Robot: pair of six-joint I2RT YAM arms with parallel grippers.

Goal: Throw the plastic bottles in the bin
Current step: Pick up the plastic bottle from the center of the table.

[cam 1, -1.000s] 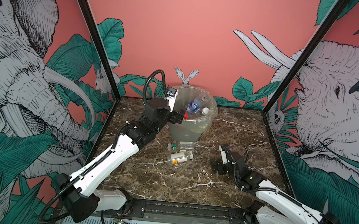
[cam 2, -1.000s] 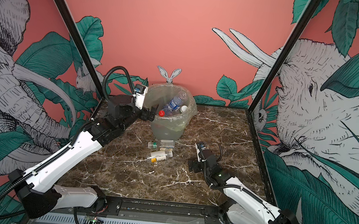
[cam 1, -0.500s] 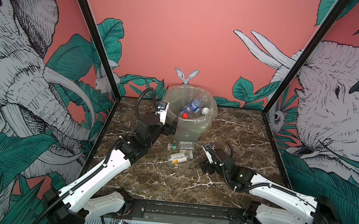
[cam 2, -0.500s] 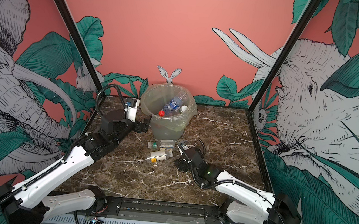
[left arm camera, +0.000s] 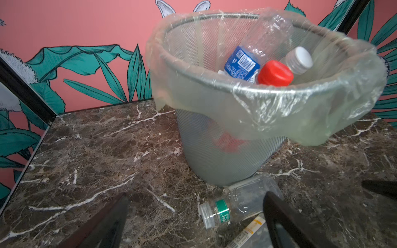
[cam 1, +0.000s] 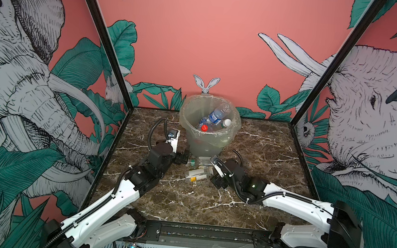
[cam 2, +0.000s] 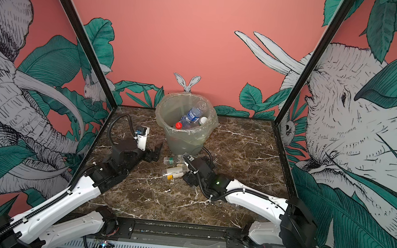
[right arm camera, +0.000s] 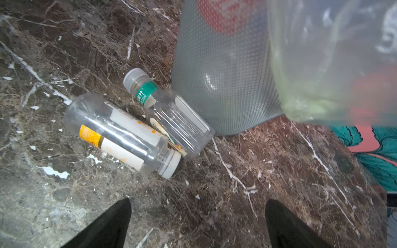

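- While both arms are hovering low, left gripper (left arm camera: pixel 194 219) and right gripper (right arm camera: pixel 197 223) are gaping wide, empty.
- Two bottles (right arm camera: pixel 137 128) are lying in front of the bin (cam 1: pixel 207 142); others are sitting inside.

Bright, even light; the bin (right arm camera: pixel 225 70) blurs close to the right wrist camera.

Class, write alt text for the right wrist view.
Two clear plastic bottles lie side by side on the marble table, one touching the foot of the grey bin. The open right gripper hovers nearby, empty.
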